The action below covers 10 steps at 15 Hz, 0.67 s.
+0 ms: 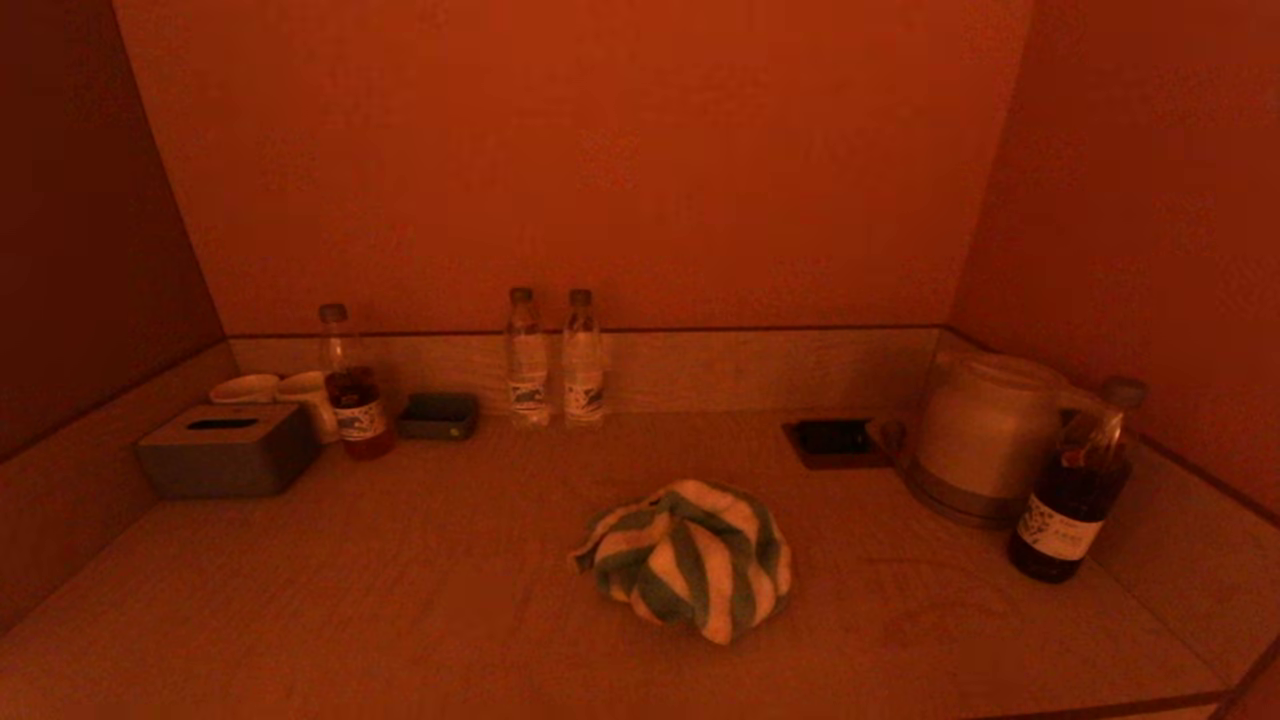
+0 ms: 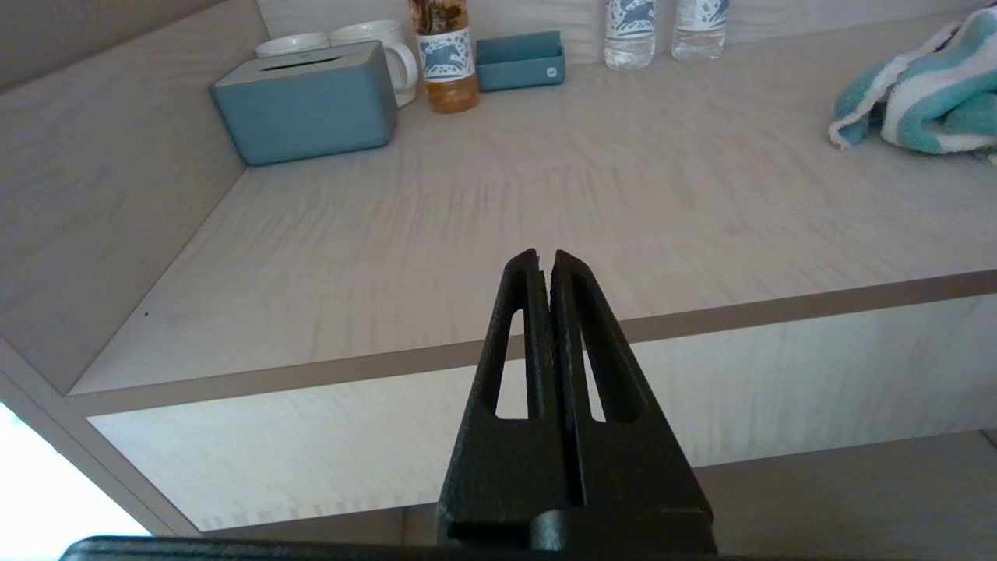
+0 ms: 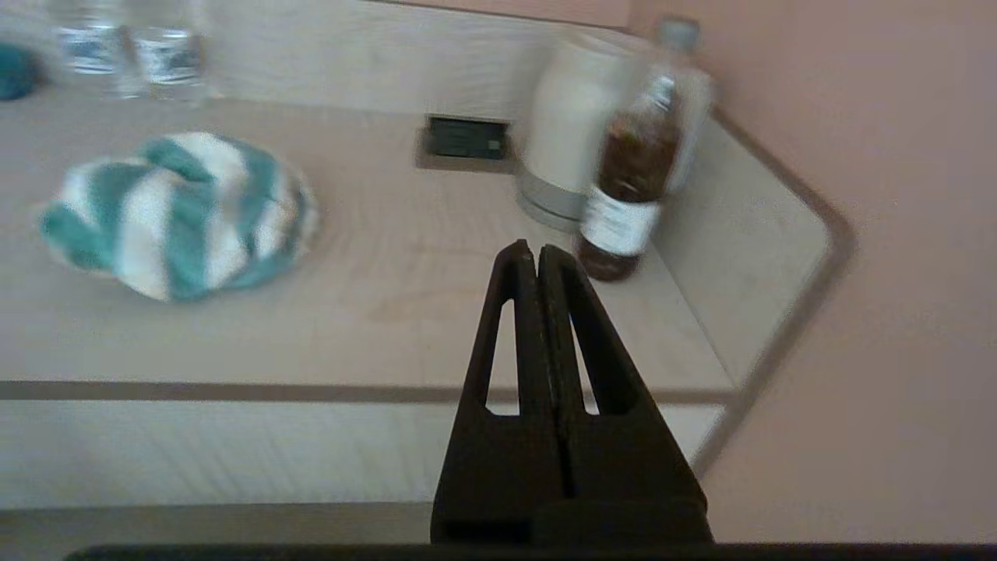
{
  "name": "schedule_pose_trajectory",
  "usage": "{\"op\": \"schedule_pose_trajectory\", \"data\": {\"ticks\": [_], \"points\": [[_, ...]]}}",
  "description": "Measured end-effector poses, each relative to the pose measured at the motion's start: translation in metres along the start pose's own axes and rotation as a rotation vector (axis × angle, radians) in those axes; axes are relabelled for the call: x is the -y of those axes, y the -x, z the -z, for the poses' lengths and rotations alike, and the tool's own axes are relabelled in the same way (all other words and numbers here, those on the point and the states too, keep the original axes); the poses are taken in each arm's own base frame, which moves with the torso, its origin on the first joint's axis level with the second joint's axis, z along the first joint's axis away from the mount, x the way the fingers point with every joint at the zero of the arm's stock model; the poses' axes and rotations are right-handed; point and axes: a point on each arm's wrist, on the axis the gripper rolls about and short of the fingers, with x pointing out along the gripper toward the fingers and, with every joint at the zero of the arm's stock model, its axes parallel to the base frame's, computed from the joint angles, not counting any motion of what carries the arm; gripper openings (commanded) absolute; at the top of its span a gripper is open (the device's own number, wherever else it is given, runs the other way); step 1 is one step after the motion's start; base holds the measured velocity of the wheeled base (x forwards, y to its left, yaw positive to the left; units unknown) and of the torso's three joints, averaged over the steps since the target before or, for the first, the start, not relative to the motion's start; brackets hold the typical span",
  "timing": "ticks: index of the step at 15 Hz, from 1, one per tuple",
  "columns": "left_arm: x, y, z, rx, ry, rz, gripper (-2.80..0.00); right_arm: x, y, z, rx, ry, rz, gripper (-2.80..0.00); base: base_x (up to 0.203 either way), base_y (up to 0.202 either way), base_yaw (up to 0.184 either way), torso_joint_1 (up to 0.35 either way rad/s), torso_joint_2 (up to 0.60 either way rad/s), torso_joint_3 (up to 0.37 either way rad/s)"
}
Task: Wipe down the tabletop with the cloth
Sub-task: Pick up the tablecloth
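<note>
A green-and-white striped cloth (image 1: pixel 690 556) lies crumpled in the middle of the pale wooden tabletop (image 1: pixel 420 590). It also shows in the left wrist view (image 2: pixel 919 93) and in the right wrist view (image 3: pixel 181 214). Neither arm shows in the head view. My left gripper (image 2: pixel 544 255) is shut and empty, in front of the table's front edge on the left. My right gripper (image 3: pixel 528 249) is shut and empty, in front of the front edge on the right, apart from the cloth.
At the back left stand a tissue box (image 1: pixel 228 450), two mugs (image 1: pixel 290 392), a tea bottle (image 1: pixel 352 385) and a small dark tray (image 1: pixel 438 415). Two water bottles (image 1: pixel 555 358) stand at the back middle. A kettle (image 1: pixel 985 435), dark bottle (image 1: pixel 1078 485) and socket plate (image 1: pixel 832 440) are right.
</note>
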Motion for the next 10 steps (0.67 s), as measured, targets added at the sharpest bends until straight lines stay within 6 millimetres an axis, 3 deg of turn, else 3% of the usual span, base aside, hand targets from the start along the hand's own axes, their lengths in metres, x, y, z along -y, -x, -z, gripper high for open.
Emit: {"op": "schedule_pose_trajectory", "data": {"ticks": [3,6,8,10], "points": [[0.000,0.000,0.000,0.000,0.000,-0.001,-2.80,0.002,-0.045,-0.030,-0.132,-0.035,-0.076,-2.80,0.000,0.000,0.000,0.000,0.00,0.000],[0.000,0.000,0.000,0.000,0.000,0.000,-2.80,-0.001,-0.136,-0.050,-0.361,-0.091,-0.164,-2.80,0.000,0.000,0.000,0.000,0.00,0.000],[0.000,0.000,0.000,0.000,0.000,-0.001,-2.80,-0.008,-0.205,-0.052,-0.476,-0.137,-0.215,-2.80,0.000,0.000,0.000,0.000,0.00,0.000],[0.000,0.000,0.000,0.000,0.000,0.000,-2.80,-0.016,-0.257,-0.051,-0.512,-0.182,-0.255,-2.80,0.000,0.000,0.000,0.000,0.00,0.000]]}}
